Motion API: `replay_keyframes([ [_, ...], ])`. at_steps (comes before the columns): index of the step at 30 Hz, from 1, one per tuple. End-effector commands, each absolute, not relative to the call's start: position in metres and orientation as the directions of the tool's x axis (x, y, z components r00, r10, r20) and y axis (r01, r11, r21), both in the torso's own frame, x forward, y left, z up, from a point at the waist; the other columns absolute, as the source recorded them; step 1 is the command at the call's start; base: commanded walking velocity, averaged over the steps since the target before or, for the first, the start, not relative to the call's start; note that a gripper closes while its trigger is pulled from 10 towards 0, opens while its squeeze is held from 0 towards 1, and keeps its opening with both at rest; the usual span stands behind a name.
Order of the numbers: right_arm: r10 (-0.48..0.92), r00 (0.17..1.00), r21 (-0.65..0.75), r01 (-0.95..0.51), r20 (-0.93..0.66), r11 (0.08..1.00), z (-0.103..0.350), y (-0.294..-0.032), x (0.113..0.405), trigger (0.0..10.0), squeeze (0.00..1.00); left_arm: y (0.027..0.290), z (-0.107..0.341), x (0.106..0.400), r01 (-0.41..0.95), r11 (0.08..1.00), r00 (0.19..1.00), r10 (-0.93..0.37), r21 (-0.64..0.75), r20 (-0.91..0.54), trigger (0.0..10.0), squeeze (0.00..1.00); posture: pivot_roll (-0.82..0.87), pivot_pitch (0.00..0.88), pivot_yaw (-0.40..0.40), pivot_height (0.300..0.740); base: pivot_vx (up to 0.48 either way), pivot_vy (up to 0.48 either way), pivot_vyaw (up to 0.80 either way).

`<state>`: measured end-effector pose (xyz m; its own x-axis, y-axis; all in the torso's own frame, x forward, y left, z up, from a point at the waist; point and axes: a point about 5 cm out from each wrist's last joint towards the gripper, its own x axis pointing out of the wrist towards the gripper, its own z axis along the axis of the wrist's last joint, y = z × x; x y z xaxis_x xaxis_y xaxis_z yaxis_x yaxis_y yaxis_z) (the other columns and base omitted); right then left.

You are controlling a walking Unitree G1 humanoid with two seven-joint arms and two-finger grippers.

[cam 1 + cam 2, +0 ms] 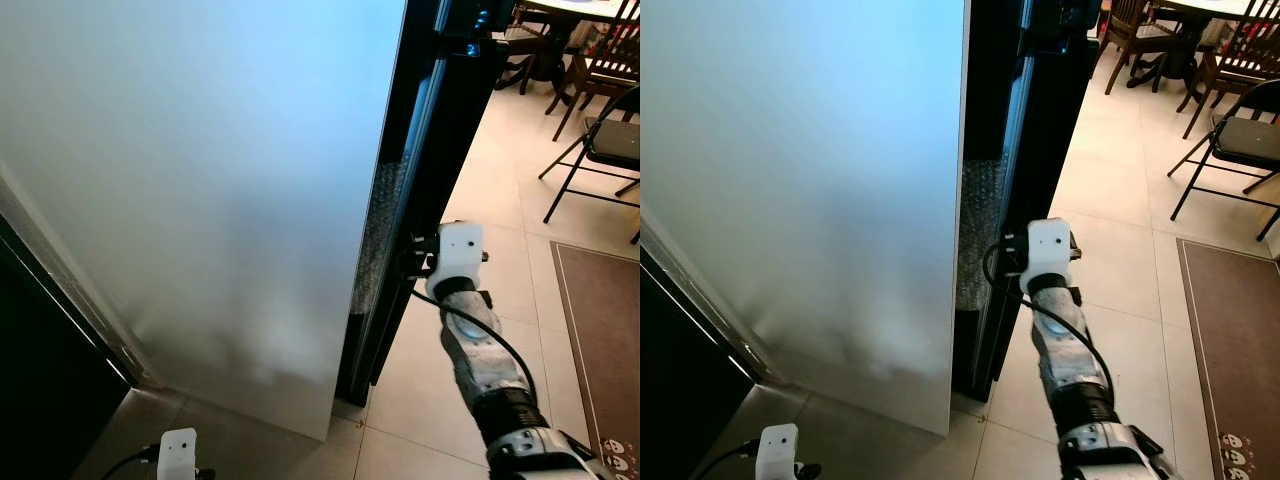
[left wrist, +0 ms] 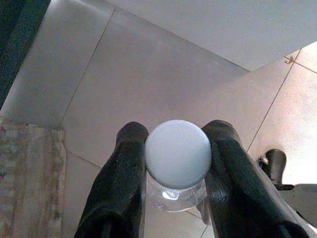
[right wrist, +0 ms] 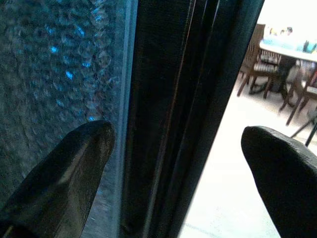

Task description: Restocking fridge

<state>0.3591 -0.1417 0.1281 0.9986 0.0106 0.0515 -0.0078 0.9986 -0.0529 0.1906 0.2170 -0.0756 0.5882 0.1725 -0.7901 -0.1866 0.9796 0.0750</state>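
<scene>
The fridge's pale side panel point(image 1: 200, 180) takes up the left of the head views, with its black door edge point(image 1: 425, 170) just right of it. My right gripper point(image 3: 178, 144) is open, one finger on each side of that black door edge. Its white wrist housing point(image 1: 460, 255) sits against the door at mid height. A clear plastic bottle with a white cap point(image 2: 177, 153) is held between the black fingers point(image 2: 121, 183) of my left gripper point(image 2: 176, 158), low over the tiled floor. The left wrist housing point(image 1: 178, 452) shows at the bottom.
Beige floor tiles point(image 1: 480, 190) stretch to the right. A folding chair point(image 1: 605, 150) and a dining table with wooden chairs point(image 1: 590, 40) stand at the far right. A brown mat point(image 1: 600, 320) lies on the floor at right. A dark panel point(image 1: 40, 390) lies at lower left.
</scene>
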Motion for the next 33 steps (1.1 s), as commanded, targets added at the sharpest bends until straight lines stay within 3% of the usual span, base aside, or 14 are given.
replay_keyframes([
  [1, -0.006, 1.000, -0.011, 0.006, 0.028, 1.000, 0.129, -0.141, 0.362, 10.0, 0.00, 0.217, -0.076, 0.190, -0.193, 0.978, 0.583, 0.179, 0.079, -0.793, 10.0, 0.00, 0.06, 0.000, -0.051, 0.740, 0.000, 0.000, 0.00],
  [3, -0.008, 1.000, 0.027, 0.007, 0.015, 1.000, 0.128, -0.138, 0.364, 10.0, 0.00, 0.217, -0.076, 0.190, -0.191, 0.978, 0.581, 0.180, 0.083, -0.794, 10.0, 0.00, 0.06, 0.000, -0.050, 0.740, 0.000, 0.000, 0.00],
  [4, -0.013, 1.000, 0.071, 0.013, -0.002, 0.997, 0.127, -0.136, 0.366, 10.0, 0.39, 0.217, -0.076, 0.190, -0.190, 0.978, 0.580, 0.181, 0.084, -0.794, 10.0, 0.00, 0.07, 0.000, -0.047, 0.740, 0.000, 0.000, 0.00],
  [5, -0.023, 1.000, 0.085, 0.023, -0.002, 0.996, 0.129, -0.134, 0.368, 10.0, 0.98, 0.217, -0.076, 0.190, -0.191, 0.978, 0.580, 0.181, 0.084, -0.794, 10.0, 0.00, 0.07, 0.000, -0.047, 0.740, 0.000, 0.000, 0.00],
  [7, -0.028, 1.000, 0.092, 0.028, 0.002, 0.995, 0.131, -0.134, 0.369, 10.0, 1.00, 0.217, -0.076, 0.190, -0.192, 0.978, 0.581, 0.181, 0.083, -0.793, 10.0, 0.00, 0.08, 0.000, -0.047, 0.740, 0.000, 0.000, 0.00],
  [12, -0.099, 0.995, 0.097, 0.099, -0.003, 0.990, 0.135, -0.138, 0.374, 10.0, 0.98, 0.218, -0.076, 0.190, -0.192, 0.978, 0.581, 0.182, 0.083, -0.794, 10.0, 0.00, 0.07, 0.000, -0.046, 0.740, 0.000, 0.000, 0.00],
  [13, -0.116, 0.993, 0.097, 0.116, -0.004, 0.988, 0.136, -0.141, 0.375, 10.0, 0.23, 0.218, -0.076, 0.190, -0.192, 0.978, 0.581, 0.182, 0.083, -0.794, 10.0, 0.00, 0.07, 0.000, -0.046, 0.740, 0.000, 0.000, 0.00],
  [14, -0.118, 0.993, 0.097, 0.118, -0.004, 0.988, 0.136, -0.141, 0.375, 10.0, 0.23, 0.218, -0.076, 0.190, -0.192, 0.978, 0.581, 0.182, 0.083, -0.794, 10.0, 0.00, 0.07, 0.000, -0.046, 0.740, 0.000, 0.000, 0.00],
  [15, -0.116, 0.993, 0.101, 0.116, -0.005, 0.988, 0.136, -0.141, 0.375, 10.0, 0.00, 0.218, -0.076, 0.190, -0.192, 0.978, 0.581, 0.181, 0.083, -0.794, 10.0, 0.00, 0.07, 0.000, -0.046, 0.740, 0.000, 0.000, 0.00],
  [33, -0.085, 0.994, 0.120, 0.093, -0.069, 0.988, 0.140, -0.157, 0.388, 10.0, 0.00, 0.217, -0.076, 0.190, -0.193, 0.978, 0.579, 0.177, 0.077, -0.795, 10.0, 0.00, 0.08, 0.000, -0.051, 0.740, 0.000, 0.000, 0.00],
])
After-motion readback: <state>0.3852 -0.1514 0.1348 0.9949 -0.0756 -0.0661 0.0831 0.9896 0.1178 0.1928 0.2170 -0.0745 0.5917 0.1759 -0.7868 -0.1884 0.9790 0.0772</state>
